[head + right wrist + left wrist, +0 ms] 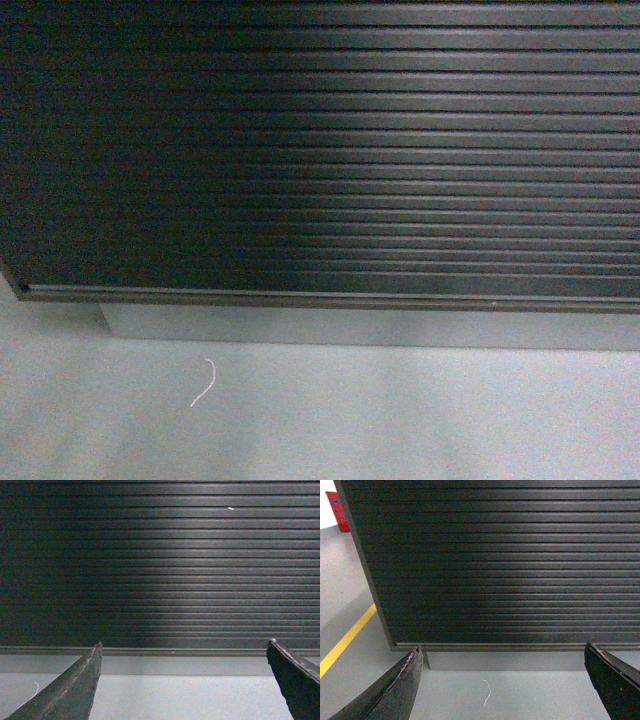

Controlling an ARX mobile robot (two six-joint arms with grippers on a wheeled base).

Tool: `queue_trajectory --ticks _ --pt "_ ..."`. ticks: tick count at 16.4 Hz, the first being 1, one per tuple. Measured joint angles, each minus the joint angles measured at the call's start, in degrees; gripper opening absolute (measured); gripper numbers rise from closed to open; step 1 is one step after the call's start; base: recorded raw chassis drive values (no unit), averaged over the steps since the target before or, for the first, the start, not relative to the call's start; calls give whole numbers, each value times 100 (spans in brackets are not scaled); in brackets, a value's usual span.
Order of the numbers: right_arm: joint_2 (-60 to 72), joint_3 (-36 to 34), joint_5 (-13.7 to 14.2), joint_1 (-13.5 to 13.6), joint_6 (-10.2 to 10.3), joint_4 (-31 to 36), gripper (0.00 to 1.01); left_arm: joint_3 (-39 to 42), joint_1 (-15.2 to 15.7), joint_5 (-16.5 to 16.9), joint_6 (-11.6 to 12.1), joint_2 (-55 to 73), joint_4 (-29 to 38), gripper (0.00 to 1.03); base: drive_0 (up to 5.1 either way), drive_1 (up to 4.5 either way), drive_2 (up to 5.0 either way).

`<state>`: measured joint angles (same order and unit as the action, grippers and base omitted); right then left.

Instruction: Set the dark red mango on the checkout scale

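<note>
Neither the mango nor the scale shows in any view, so where they lie cannot be told. A mango likely handles as firm, smooth and a little slippery, best held gently around its middle. Filling all three views is the checkout [330, 150], its dark ribbed front close ahead. The left gripper [505, 680] and right gripper [185, 680] hang low before it, jaws spread wide, holding nothing. A small white thread [205, 383] lies on the grey floor [400, 420]. No writing is readable.
</note>
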<state>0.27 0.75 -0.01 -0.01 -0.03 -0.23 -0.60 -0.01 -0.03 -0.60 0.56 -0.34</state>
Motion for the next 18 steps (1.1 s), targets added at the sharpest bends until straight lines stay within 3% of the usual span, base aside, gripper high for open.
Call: queue_trajectory --ticks 18 --pt "0 0 0 0 0 -2 98 0 0 0 0 2 13 98 -5 284 -294"
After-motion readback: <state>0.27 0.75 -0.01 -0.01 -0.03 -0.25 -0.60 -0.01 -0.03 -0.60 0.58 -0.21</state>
